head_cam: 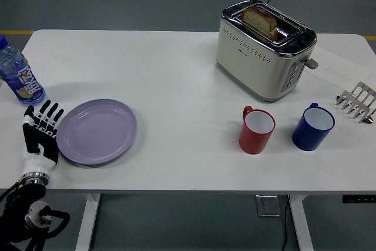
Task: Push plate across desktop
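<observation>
A lilac plate (97,131) lies flat on the white table (176,80) at the near left. My left hand (42,130) stands upright at the plate's left rim, fingers straight and spread, holding nothing, its fingertips (51,110) touching or nearly touching the rim. My left arm comes up from the lower left corner. My right arm is out of view.
A blue water bottle (16,73) stands at the far left, behind my hand. A toaster (264,48) with a bread slice stands at the back right. A red mug (257,129), a blue mug (313,126) and a toast rack (357,101) stand at the right.
</observation>
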